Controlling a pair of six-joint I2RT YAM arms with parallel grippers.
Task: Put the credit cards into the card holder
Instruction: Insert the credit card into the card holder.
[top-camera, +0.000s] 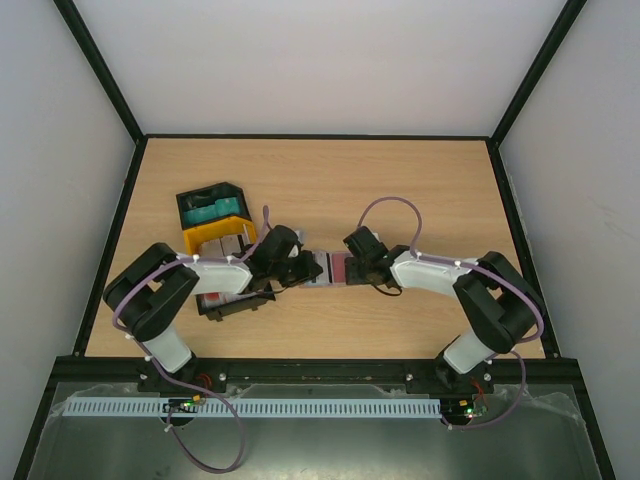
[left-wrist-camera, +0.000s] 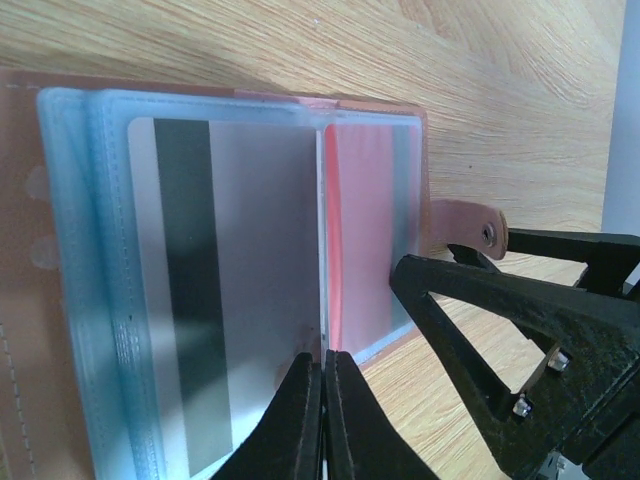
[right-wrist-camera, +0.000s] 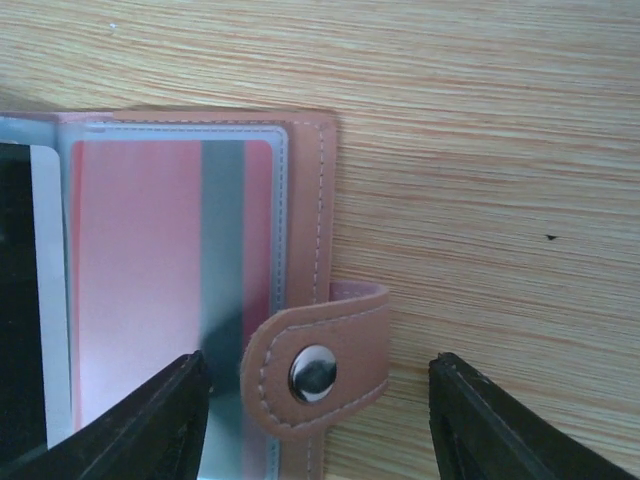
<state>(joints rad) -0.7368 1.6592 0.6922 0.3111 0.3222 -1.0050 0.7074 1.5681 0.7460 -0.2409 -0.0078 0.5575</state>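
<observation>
The brown card holder (top-camera: 335, 270) lies open on the table between both grippers. In the left wrist view a pale card with a dark stripe (left-wrist-camera: 230, 290) sits in its left clear sleeve and a red card (left-wrist-camera: 365, 240) in its right sleeve. My left gripper (left-wrist-camera: 323, 360) is shut on a thin sleeve page that stands edge-on at the spine. My right gripper (right-wrist-camera: 318, 400) is open, with its fingers on either side of the snap strap (right-wrist-camera: 315, 370) at the holder's right edge. The red card (right-wrist-camera: 140, 280) also shows there.
A black tray (top-camera: 236, 190) holding teal things and a yellow tray (top-camera: 205, 235) stand at the back left. Another black piece (top-camera: 235, 303) lies by the left arm. Both fingers (left-wrist-camera: 450, 300) of the right gripper reach into the left wrist view.
</observation>
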